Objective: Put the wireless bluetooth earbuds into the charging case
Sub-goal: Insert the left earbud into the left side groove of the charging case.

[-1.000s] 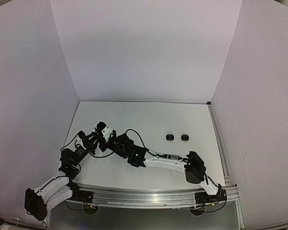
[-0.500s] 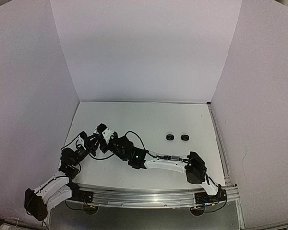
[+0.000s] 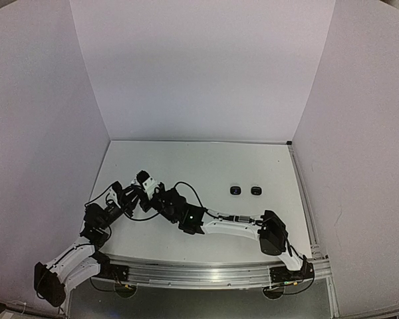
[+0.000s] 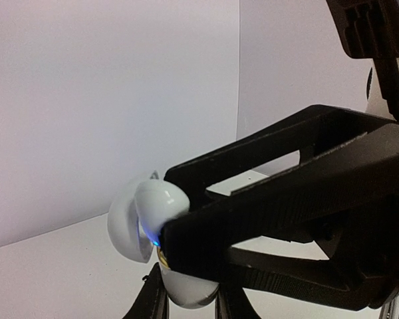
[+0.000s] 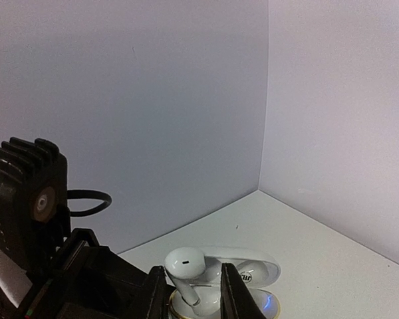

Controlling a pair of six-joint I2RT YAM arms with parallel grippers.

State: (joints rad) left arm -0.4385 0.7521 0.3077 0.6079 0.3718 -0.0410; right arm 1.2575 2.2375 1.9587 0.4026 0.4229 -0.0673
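My left gripper [image 4: 171, 216] is shut on a white charging case [image 4: 130, 222] and holds it above the table with its lid open; a blue light glows at its front. In the top view the case [image 3: 146, 182] sits at the left, between my left gripper [image 3: 141, 181] and my right gripper [image 3: 155, 193]. A white earbud [image 5: 185, 263] stands with its stem down in the case [image 5: 256, 307], in front of the raised lid [image 5: 253, 264]. My right gripper [image 5: 196, 296] straddles the earbud, open, with a gap on the right side.
Two small black cases [image 3: 235, 191] [image 3: 256, 191] lie side by side on the white table [image 3: 213, 163], right of centre. White walls close in the back and both sides. The right arm [image 3: 233, 226] stretches across the front of the table.
The right gripper's fingers have eased apart around the earbud. Both wrists have shifted only slightly; the left gripper still holds the case.
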